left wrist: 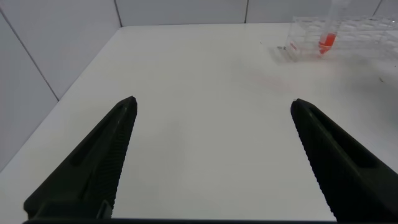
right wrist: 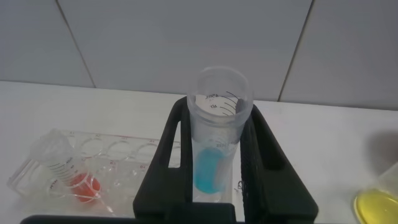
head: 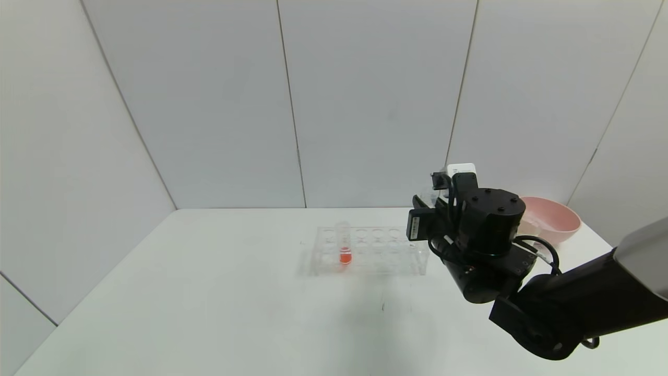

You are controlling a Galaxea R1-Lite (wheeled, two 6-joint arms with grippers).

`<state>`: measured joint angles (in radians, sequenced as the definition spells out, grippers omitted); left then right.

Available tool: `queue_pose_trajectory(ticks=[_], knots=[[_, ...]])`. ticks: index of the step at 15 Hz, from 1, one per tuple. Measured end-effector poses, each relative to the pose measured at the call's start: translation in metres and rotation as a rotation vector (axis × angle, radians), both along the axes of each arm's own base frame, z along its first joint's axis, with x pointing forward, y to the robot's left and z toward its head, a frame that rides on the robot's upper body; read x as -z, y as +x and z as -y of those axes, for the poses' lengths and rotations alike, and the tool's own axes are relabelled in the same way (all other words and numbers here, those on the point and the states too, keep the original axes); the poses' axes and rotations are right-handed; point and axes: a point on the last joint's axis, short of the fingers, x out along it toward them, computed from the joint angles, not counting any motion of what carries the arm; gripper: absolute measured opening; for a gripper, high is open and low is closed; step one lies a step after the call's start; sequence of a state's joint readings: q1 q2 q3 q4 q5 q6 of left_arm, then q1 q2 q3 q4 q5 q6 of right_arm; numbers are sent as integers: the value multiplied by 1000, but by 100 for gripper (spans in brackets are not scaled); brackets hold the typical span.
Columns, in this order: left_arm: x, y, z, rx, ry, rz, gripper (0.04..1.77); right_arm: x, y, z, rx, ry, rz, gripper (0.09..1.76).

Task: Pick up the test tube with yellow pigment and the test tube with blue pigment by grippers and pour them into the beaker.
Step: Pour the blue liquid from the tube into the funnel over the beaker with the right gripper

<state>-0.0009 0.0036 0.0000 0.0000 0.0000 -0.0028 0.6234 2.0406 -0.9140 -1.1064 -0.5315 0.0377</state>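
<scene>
Head view: a white desk inside pale walls. The right arm reaches in from the right, its bulky black wrist raised above the desk beside the right end of a clear tube rack. The right pincer points away from the camera and its fingers are mostly hidden behind the wrist. In the rack stands one tube of orange-red liquid. A pink bowl sits at the far right. The beaker is not clearly visible here.

Left wrist view: the left pincer hangs released, fingers spread wide and holding nothing, over bare desk well apart from the rack. It looks parked.

Right wrist view: the right pincer is clenched on the test tube with blue pigment, held upright between the two black fingers, with cyan liquid at its bottom. The rack and orange-red tube lie below to one side. At the picture's edge is a clear vessel holding yellow liquid, probably the beaker with the yellow already poured, though only its edge shows.

Judged step: the blue tube is lifted and being carried. Next the arm should bring the tube's mouth over the beaker's rim, then tilt slowly so the liquid lands inside.
</scene>
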Motion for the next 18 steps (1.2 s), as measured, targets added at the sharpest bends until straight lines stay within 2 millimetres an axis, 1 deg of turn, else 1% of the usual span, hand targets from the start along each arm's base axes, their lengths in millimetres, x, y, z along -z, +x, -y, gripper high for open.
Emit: queue_pose_trajectory(ticks=[3, 5, 8, 10, 11, 14, 18], knots=[[0, 0, 0, 0, 0, 0, 176, -4, -1, 1, -4, 2, 2, 50], [0, 0, 0, 0, 0, 0, 176, -8, -3, 6, -41, -6, -16, 50], [0, 0, 0, -1, 0, 0, 176, -25, -5, 27, -93, -9, -37, 50], [0, 0, 0, 0, 0, 0, 176, -39, -9, 50, -146, -13, -60, 50], [0, 0, 0, 0, 0, 0, 176, -44, -12, 64, -199, -13, -76, 50], [0, 0, 0, 0, 0, 0, 176, -58, -22, 117, -332, 3, -125, 50], [0, 0, 0, -1, 0, 0, 176, -72, -37, 186, -418, 8, -148, 50]])
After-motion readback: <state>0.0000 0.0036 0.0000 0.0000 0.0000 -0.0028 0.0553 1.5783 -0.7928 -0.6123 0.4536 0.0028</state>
